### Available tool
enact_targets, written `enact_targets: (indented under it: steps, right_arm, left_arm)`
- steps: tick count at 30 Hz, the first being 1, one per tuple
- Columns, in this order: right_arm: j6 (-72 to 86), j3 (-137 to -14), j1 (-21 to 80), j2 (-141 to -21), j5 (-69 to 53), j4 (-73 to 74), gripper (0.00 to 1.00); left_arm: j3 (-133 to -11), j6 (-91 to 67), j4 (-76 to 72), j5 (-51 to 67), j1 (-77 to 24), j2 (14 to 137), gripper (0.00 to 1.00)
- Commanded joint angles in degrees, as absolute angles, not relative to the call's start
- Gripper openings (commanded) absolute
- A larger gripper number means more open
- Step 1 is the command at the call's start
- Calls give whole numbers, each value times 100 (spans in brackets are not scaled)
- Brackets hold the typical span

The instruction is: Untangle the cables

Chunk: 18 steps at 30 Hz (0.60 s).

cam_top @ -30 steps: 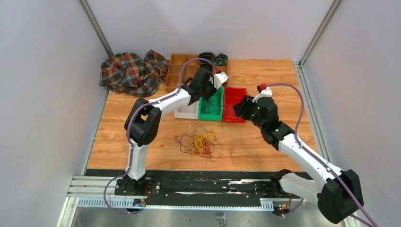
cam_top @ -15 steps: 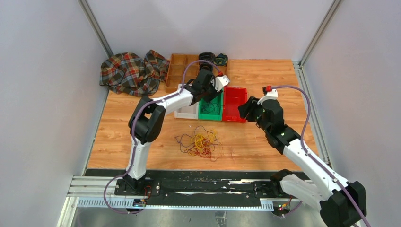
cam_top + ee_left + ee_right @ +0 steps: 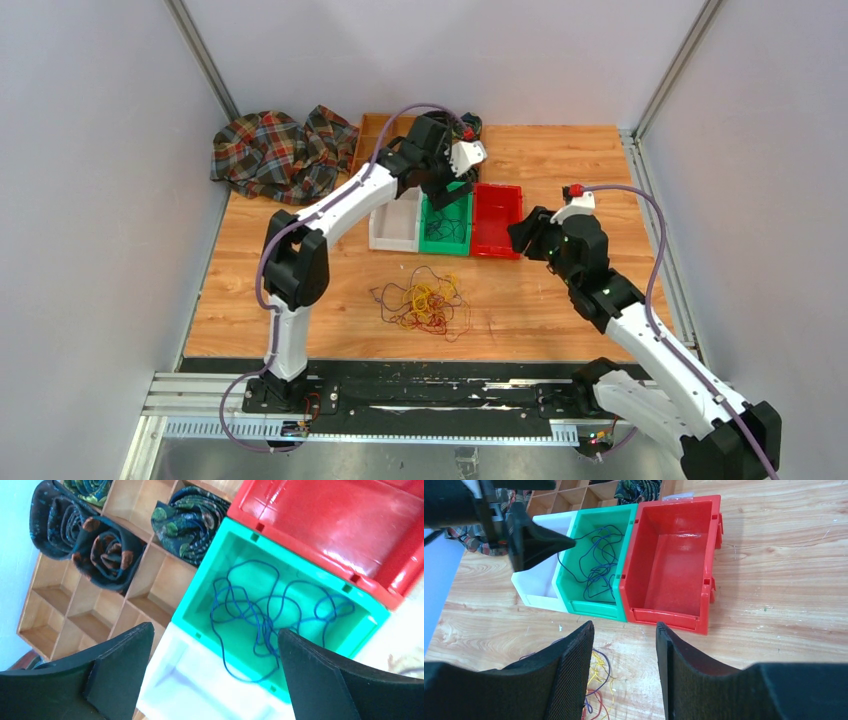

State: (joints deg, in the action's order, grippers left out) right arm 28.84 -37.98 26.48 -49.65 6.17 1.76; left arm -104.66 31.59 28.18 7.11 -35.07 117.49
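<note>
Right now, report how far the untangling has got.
Done: one blue cable lies alone in the green bin. In hand: nothing; the left gripper is open over that bin, the right gripper open and empty. Left: the yellow-and-red tangle on the table.

No text, label, brand, number or sign can be read in any of the views.
</note>
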Motion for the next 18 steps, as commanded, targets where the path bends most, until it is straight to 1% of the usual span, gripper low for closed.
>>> enact_targets:
  steps: [1,3,7,11,14,18]
  right_arm:
    - [2785,-3797,2566,-4859,644,338,50]
    - [2834,-3739,2566,-4869,593,332,50]
    - [2917,-3624,2575,-4940,384,229,50]
    - [2983,-3565,2592,-5024,208,251,49]
    - [3021,-3457,2593,-4970,136,265,49]
    - [2988,-3354,2597,-4821,113,309,48]
  left_arm:
    - [-10459,3425,3843,1174,-3441,10965,98]
    - [-10124,3500,4213,1514,-3445,10552,98]
    - [-8989,3559,4681,2257,-3614,9808,100]
    - [-8086,3671,4711,2721,-4121,9445,96]
    - [-8023,3817,4711,2839,-4416,9668,91]
    - [-8394,4402,4719,2920,-4502,10228,83]
